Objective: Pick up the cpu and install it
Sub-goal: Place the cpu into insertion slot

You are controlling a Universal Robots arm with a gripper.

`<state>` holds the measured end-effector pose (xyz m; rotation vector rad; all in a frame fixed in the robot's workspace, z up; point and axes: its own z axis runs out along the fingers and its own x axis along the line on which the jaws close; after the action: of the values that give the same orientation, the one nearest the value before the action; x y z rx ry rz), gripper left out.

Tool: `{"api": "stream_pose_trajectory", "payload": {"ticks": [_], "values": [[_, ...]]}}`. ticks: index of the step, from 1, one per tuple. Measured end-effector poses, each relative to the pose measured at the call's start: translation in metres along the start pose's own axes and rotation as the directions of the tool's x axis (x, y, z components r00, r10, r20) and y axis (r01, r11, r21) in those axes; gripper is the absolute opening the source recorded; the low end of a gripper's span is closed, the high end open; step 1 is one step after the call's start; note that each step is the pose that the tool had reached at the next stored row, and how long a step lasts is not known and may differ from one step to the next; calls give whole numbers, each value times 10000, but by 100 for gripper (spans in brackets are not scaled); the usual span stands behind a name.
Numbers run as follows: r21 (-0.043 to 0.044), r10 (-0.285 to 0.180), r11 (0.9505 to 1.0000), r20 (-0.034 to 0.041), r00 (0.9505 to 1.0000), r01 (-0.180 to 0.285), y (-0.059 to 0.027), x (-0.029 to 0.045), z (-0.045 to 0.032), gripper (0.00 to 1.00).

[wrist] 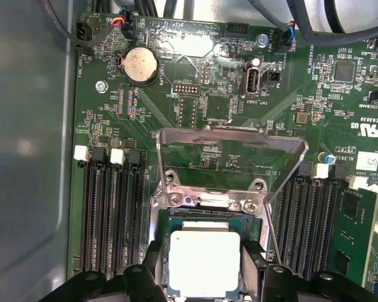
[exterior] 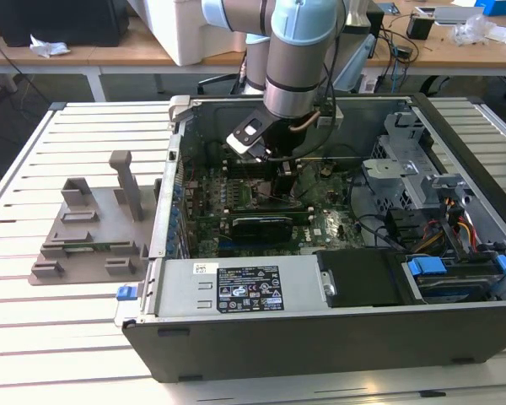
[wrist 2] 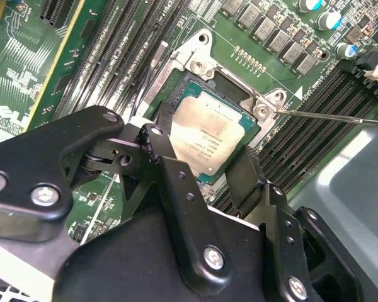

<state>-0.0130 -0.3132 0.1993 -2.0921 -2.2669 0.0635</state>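
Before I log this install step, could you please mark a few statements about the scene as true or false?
1. The pincer grips the cpu at the socket. True.
2. The metal load plate is closed over the cpu. False: it is swung open, clear of the cpu.
3. The grey tray stands inside the computer case. False: it sits on the slatted table outside the case, at the exterior view's left.
4. A round coin cell sits on the motherboard. True.
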Motion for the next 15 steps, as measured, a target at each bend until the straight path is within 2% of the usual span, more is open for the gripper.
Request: {"api": "stream_pose_trajectory", "payload": {"ticks": [4, 5, 11, 15], "values": [[3, 0, 10000, 4, 10000, 0, 0, 0, 0, 60], [2, 0, 10000, 2, 10000, 0, 0, 0, 1, 54], [-1, 0, 10000, 0, 10000, 0, 0, 0, 3, 54], [-2, 45, 10000, 5, 10000, -45, -1, 1, -31, 54]]}}
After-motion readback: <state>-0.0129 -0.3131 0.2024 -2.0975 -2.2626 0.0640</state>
